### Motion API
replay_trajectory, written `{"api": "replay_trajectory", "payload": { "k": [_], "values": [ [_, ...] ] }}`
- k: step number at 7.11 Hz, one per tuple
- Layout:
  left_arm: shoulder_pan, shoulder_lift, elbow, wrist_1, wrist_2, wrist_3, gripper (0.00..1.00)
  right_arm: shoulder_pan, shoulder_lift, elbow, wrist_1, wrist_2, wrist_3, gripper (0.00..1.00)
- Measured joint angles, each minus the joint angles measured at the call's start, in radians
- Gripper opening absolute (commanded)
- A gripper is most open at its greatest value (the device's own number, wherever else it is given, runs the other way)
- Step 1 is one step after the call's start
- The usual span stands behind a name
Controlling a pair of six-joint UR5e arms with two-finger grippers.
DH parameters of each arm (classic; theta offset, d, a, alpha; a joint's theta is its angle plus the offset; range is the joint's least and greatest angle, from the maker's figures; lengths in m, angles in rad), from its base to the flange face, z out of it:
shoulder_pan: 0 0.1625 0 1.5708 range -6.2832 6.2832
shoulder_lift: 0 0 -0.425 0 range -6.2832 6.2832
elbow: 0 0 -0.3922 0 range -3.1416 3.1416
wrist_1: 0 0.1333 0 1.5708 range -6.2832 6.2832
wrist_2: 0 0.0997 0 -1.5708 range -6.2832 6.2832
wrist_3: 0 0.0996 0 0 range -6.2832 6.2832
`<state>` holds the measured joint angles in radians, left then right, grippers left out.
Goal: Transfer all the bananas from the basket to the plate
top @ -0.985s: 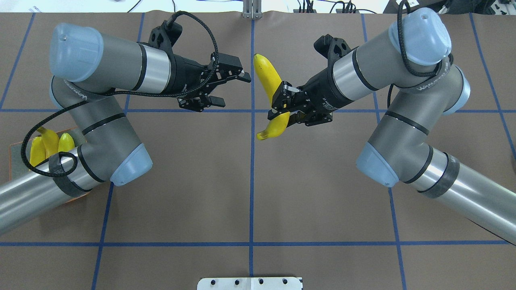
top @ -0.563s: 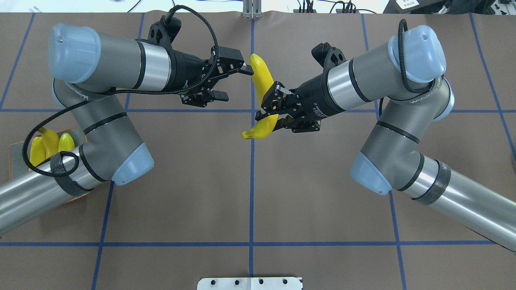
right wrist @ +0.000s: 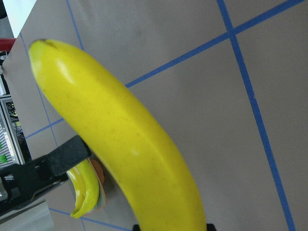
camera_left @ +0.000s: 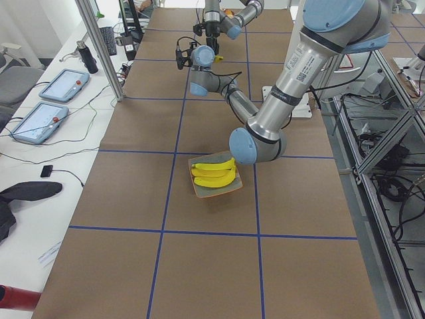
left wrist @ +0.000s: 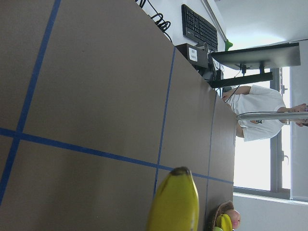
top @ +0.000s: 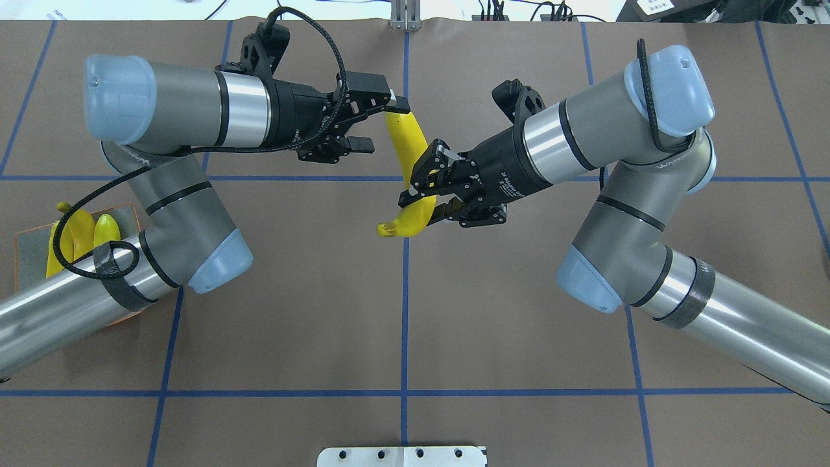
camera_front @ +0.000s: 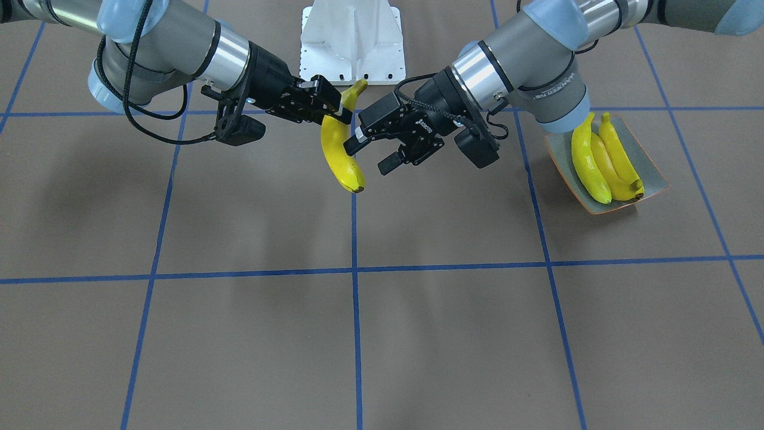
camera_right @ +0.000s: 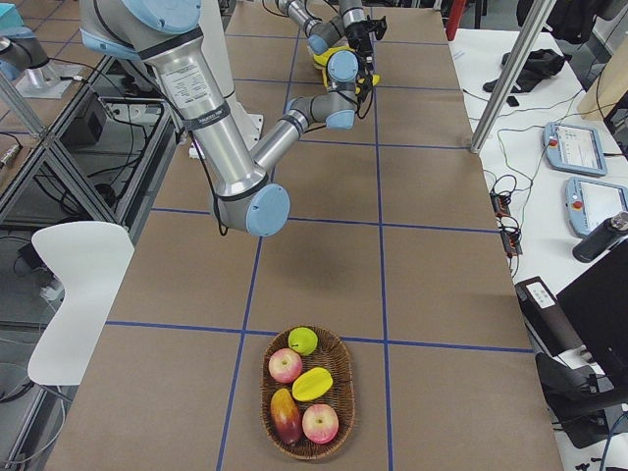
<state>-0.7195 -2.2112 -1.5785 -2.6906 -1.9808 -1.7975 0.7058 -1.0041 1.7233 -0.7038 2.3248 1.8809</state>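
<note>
My right gripper (top: 426, 192) is shut on a yellow banana (top: 405, 146) and holds it in the air over the table's middle. It also shows in the front-facing view (camera_front: 335, 149). My left gripper (top: 379, 124) is open, and the banana's far end lies at its open jaws. That end shows at the bottom of the left wrist view (left wrist: 175, 202). Three more bananas (camera_front: 603, 158) lie on the grey-green plate (camera_front: 652, 162) with the orange rim, at my left. In the overhead view my left arm partly hides the plate (top: 29, 243).
A wicker basket (camera_right: 270, 378) with apples and other fruit stands at the table's right end; no banana shows in it. The white robot base (camera_front: 352, 36) is at the table's near edge. Blue tape lines cross the brown table.
My right gripper has carried the banana leftward, toward my left gripper. My left gripper has barely moved, and the banana's far end is now at its open jaws.
</note>
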Motion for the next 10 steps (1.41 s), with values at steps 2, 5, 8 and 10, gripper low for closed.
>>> {"api": "replay_trajectory", "payload": {
  "k": [2,5,8,10],
  "values": [
    [0.017,-0.002,0.004,-0.003,0.002,0.022,0.97,0.000,0.012,0.001,0.002,0.015,0.005,0.00],
    [0.030,-0.005,-0.001,-0.003,0.002,0.016,0.90,0.000,0.029,-0.001,0.002,0.004,0.034,0.00],
    [0.047,-0.005,-0.011,0.001,0.002,0.013,0.77,-0.001,0.030,-0.004,0.003,-0.018,0.036,0.00],
    [0.057,-0.004,-0.016,0.002,0.002,0.013,0.59,0.000,0.030,-0.005,0.002,-0.023,0.037,0.00]
  ]
}}
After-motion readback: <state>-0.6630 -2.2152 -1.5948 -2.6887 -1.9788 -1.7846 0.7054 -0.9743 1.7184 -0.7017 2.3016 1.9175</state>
